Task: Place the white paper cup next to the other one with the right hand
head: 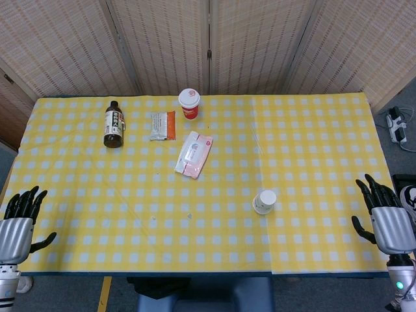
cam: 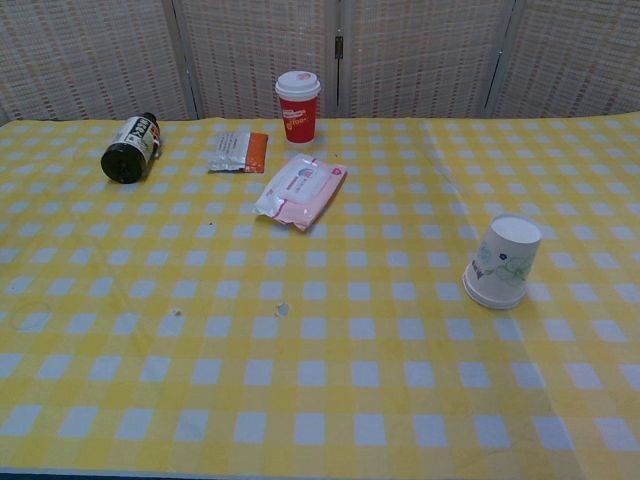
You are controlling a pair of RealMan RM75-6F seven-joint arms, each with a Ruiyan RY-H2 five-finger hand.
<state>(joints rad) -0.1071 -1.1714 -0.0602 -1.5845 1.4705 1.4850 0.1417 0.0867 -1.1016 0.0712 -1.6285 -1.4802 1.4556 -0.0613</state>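
White paper cup (head: pixel 264 201): upside down, lower right of centre on the yellow checked cloth (head: pixel 312 149).
Red cup (head: pixel 189 103): upright, top centre, well apart.
Right hand (head: pixel 389 218): lower right edge, fingers spread, holding nothing.
Left hand (head: pixel 19 221): lower left, likewise.

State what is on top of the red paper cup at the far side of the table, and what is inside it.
A white lid sits on top of the red paper cup. The lid covers the opening, so whatever is inside cannot be seen in either view.
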